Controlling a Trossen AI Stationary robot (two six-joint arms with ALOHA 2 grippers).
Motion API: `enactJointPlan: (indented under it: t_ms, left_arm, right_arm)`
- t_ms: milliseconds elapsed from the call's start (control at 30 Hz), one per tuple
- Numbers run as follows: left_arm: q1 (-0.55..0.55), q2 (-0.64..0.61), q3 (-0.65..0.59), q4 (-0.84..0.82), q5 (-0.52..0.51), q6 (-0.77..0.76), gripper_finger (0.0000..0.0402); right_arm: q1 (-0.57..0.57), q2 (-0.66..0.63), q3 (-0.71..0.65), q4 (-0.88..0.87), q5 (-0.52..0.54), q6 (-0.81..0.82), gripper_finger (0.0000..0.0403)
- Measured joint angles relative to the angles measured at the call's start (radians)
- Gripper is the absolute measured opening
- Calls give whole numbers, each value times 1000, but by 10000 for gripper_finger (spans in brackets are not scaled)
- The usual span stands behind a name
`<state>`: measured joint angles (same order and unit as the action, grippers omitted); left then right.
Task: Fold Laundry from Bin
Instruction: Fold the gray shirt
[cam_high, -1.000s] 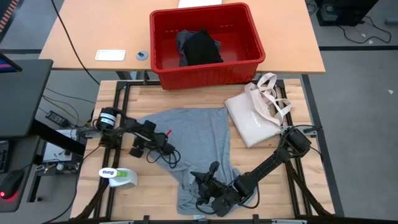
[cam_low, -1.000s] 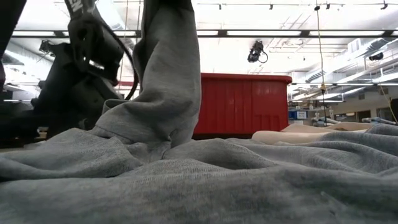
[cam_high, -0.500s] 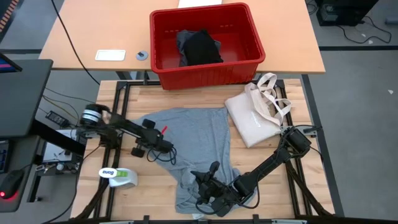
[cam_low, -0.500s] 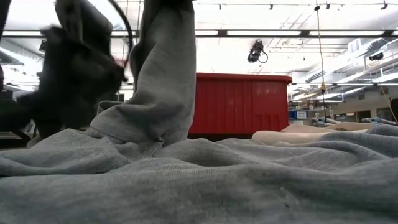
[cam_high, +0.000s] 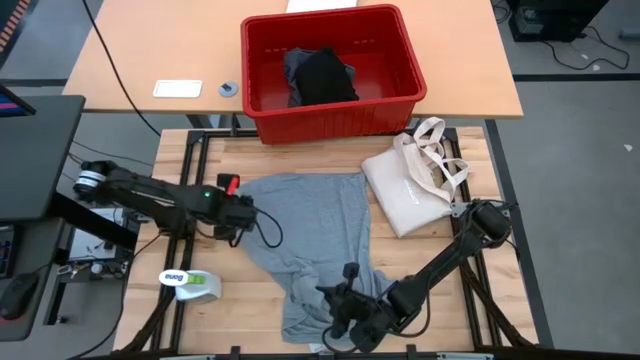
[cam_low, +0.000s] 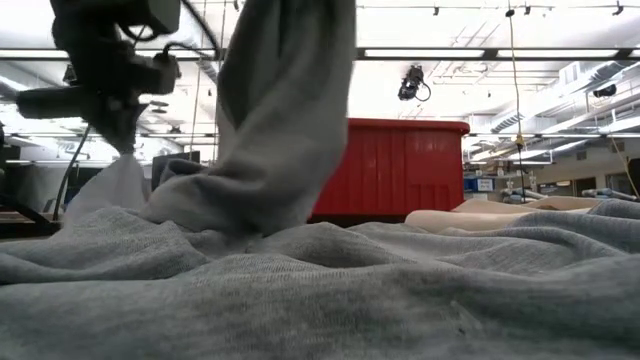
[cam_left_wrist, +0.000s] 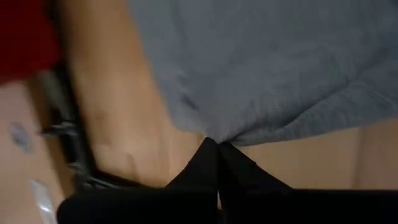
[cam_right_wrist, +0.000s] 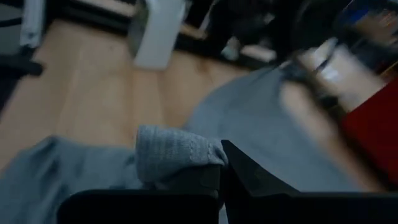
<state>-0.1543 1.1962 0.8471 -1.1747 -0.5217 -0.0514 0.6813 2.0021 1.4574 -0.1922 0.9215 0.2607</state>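
From the high view, we are looking down at a soft light grey T-shirt (cam_high: 315, 240) lying spread and a bit crumpled on the pale wooden slat table (cam_high: 480, 300). Our left gripper (cam_high: 243, 212) is pinching the shirt's left edge, and our right gripper (cam_high: 350, 310) is pinching the bunched cloth at the near end. The big red plastic bin (cam_high: 333, 70) is sitting on the far side, with a large black garment (cam_high: 325, 78) inside it. A cream canvas tote bag with loop handles (cam_high: 415, 180) is lying just beside the shirt on the right.

In the low view, we are seeing grey cloth filling the front, and a tall fold of it hanging up in the air (so one corner is off the table). The red bin is standing behind.

In the left wrist view, our dark fingers (cam_left_wrist: 214, 165) are shut tight on a small pinch of the shirt's edge.

In the right wrist view, our fingers (cam_right_wrist: 217, 171) are squeezing a thick grey wad of cloth.

We think we are trying to pull the shirt flat. To do it well, we should be moving both grips apart slowly and evenly, keeping the cloth low, so it is getting smooth and not slipping out. We should also be keeping clear of the tote bag.
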Motion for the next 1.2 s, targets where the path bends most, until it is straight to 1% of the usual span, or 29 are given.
enactJointPlan:
  t_ms: [33, 100, 167, 233, 300, 367, 433, 533, 700, 800, 1000, 1100, 1200]
  left_arm:
    - [0, -16, 0, 9, -38, 2, 1]
    - [9, -46, 0, 12, -148, 1, 1]
    - [24, -71, 0, 14, -252, -16, 1]
    - [42, -93, 0, 18, -319, -16, 1]
    - [52, -117, 1, 21, -363, -12, 0]
    - [54, -143, 16, 16, -396, -12, 0]
    - [47, -174, 46, 22, -427, -6, 0]
    - [30, -226, 118, 26, -475, 28, 0]
    - [16, -318, 276, 17, -488, 97, 0]
    - [16, -365, 354, 5, -486, 133, 0]
    - [16, -428, 447, -31, -450, 205, 0]
    - [17, -452, 452, -40, -412, 246, 0]
    - [17, -451, 452, -51, -404, 300, 0]
  right_arm:
    - [-2, -5, 0, -31, -38, 33, 9]
    - [-3, -14, 0, -81, -121, 79, 9]
    - [0, -20, 0, -116, -200, 87, 9]
    - [15, -31, 0, -113, -281, 82, 9]
    - [34, -52, -1, -83, -358, 73, 9]
    - [51, -77, 0, -56, -407, 65, 9]
    - [62, -95, 0, -23, -429, 41, 9]
    - [71, -113, 0, 53, -434, -23, 9]
    - [60, -126, 0, 277, -456, -184, 9]
    - [30, -125, 0, 350, -531, -222, 9]
    - [-20, -124, 0, 439, -731, -238, 9]
    - [-23, -124, 0, 421, -734, -218, 9]
    - [-23, -124, 0, 368, -733, -160, 9]
